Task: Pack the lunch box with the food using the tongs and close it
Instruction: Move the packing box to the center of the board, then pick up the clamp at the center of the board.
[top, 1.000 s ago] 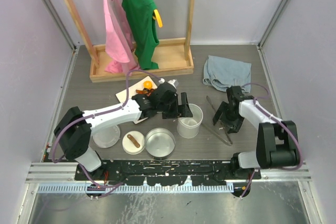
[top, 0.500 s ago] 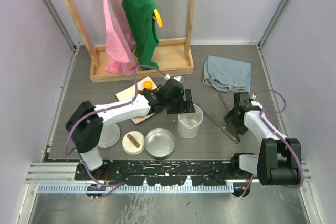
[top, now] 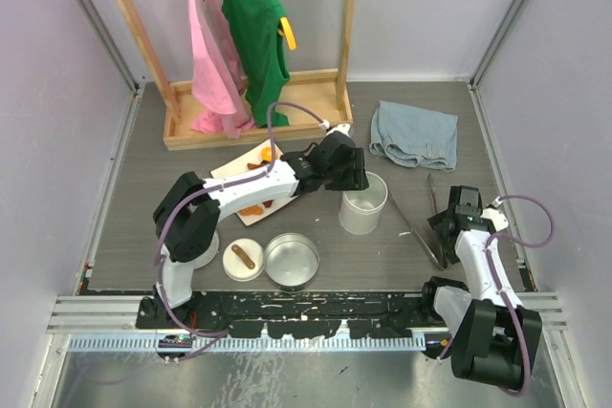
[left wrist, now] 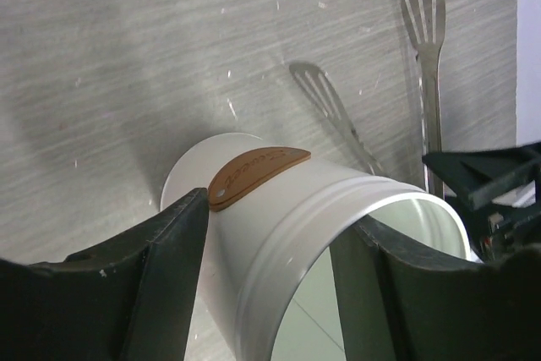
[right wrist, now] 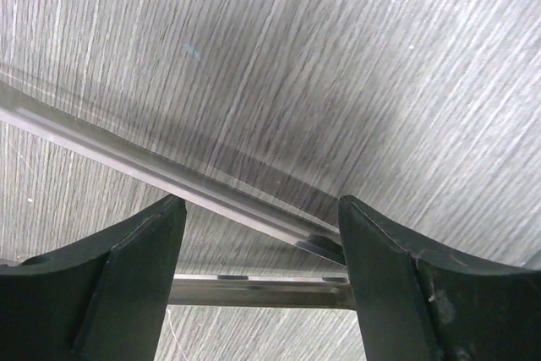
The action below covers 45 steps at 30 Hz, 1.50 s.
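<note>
The lunch box's tall steel cup [top: 364, 205] stands right of centre. My left gripper [top: 352, 179] is shut on it. In the left wrist view the cup [left wrist: 270, 200] leans between the fingers, one finger [left wrist: 169, 251] on its outer wall and the other at its mouth. The wide tin [top: 292, 260] and the round lid [top: 242, 260], which has a brown handle, sit near the front. Food lies on the white plate [top: 229, 171]. The tongs [top: 430, 222] lie flat at the right. My right gripper [top: 446, 231] is open over their joined end [right wrist: 211, 196].
A wooden rack [top: 253, 117] with a pink and a green garment stands at the back. A blue-grey cloth [top: 413, 133] lies at the back right. My left arm stretches across the plate and hides much of it.
My left arm has reached right and farther back, closing on the cup, which has shifted with it. My right arm has drawn back to the right; the tongs have swung that way too.
</note>
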### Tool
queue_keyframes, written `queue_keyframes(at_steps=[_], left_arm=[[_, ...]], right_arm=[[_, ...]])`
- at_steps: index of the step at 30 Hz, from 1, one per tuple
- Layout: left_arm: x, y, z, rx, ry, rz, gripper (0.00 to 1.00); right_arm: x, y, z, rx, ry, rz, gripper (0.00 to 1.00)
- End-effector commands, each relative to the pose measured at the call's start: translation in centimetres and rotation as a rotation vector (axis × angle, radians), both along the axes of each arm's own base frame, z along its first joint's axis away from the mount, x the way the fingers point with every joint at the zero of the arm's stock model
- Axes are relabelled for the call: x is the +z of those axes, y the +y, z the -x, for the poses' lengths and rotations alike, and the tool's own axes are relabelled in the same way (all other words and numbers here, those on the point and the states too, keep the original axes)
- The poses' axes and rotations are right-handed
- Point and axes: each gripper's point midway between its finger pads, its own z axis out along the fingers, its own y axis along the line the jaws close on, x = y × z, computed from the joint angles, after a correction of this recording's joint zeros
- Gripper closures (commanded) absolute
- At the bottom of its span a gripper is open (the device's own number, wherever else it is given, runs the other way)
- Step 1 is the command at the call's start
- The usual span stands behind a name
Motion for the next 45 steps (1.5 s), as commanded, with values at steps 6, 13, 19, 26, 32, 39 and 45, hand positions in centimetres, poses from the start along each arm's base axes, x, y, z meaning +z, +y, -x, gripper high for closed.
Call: queue_keyframes(at_steps=[6,13,19,26,32,39,45], left_arm=[[3.2,-2.7,-7.0,0.045,-0.186,0.023,0.43],[4.7,-3.3,-11.3,0.091,-0.236,0.036,0.4],[6.3,-3.4,-11.2,-0.004,-0.226,0.048,0.25],[8.6,-1.7,-8.0,-0.101,-0.184,0.08,0.14],[12.2,1.0,-3.6,-0.196,-0.196,0.156,0.07],[13.5,3.7,-0.3,-0.248,-0.181,0.195,0.07],[13.6,8.0,1.8,-0.218,-0.169,0.179,0.07]], right_arm=[[4.4,-1.0,-1.4,0.024,-0.064,0.045,0.14],[10.2,-1.4,-3.2,0.197,-0.068,0.108,0.06],[9.7,1.4,-2.5,0.398,0.023,-0.017,0.0],[6.9,1.8,-2.1,0.538,0.215,-0.07,0.0],[4.9,3.1,-2.9,0.652,0.294,-0.08,0.0],[3.1,5.6,-3.2,0.697,0.309,-0.195,0.0],[2.3,8.1,-1.0,0.662,0.332,-0.242,0.0]])
